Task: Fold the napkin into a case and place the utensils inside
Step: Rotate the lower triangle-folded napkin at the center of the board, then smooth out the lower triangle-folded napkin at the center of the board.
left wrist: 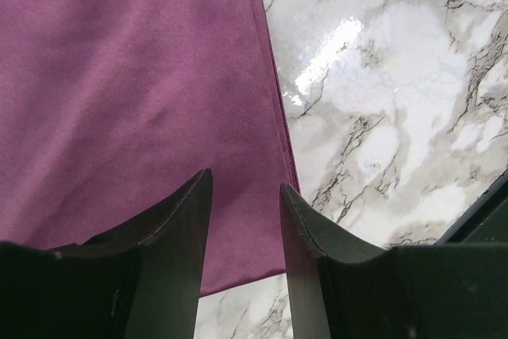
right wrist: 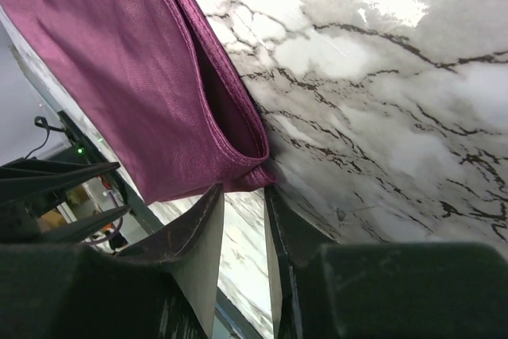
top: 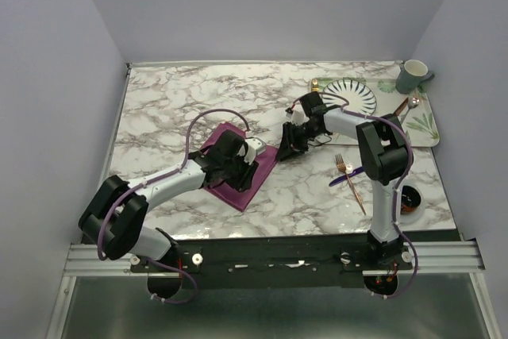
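The plum-purple napkin [top: 244, 188] lies folded into an oblong left of the table's middle. It also shows in the left wrist view [left wrist: 135, 77] and in the right wrist view [right wrist: 135, 61], where its doubled layers gape at the corner. My left gripper [top: 242, 166] hovers low over the napkin, open and empty [left wrist: 246, 184], near the cloth's right edge. My right gripper [top: 282, 150] is at the napkin's right corner, jaws a narrow gap apart [right wrist: 242, 190], the corner just beyond its tips. The copper fork [top: 355, 190] and blue knife [top: 340, 181] lie crossed at the right.
A tray [top: 421, 129] at the back right holds a striped plate [top: 353, 97], a grey mug [top: 411, 77] and a spoon [top: 409, 105]. A small round dark item [top: 410, 198] sits near the right front edge.
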Controlling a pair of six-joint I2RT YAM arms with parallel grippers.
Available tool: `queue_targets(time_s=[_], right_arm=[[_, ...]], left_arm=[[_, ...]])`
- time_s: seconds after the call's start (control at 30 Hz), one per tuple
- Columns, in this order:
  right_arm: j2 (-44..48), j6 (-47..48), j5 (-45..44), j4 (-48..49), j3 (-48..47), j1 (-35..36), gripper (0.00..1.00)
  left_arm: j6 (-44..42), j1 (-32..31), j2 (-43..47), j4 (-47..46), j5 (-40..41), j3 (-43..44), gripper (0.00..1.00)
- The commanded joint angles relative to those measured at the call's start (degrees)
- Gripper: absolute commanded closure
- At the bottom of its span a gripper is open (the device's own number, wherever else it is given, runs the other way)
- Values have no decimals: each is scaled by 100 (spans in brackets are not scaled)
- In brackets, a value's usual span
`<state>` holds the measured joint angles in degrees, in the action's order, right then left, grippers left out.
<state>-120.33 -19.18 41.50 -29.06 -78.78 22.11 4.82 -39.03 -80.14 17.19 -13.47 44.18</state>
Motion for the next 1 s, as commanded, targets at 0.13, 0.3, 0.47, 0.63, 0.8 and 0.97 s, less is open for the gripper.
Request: queue_targets(time_s=[0.13,0.3,0.47,0.63,0.8,0.97], right_arm=[[-166,-60,-142,146,56,-22,70],[-210,-60,-203,146,82,-22,77],[-236,-77,-238,164,100,-22,88],[-271,-112,-265,164,74,-14,97],[-289,-130,-247,172,82,-22,99],[-289,-147,-265,172,91,-22,99]], left_arm=[[133,-202,-362,-23,258,292,48],[177,-281,-547,39,345,407,47],[186,-421,-643,65,495,468,48],[169,-509,-731,126,574,547,51],[125,-562,-793,223,574,565,55],[81,-668,-784,285,583,539,63]])
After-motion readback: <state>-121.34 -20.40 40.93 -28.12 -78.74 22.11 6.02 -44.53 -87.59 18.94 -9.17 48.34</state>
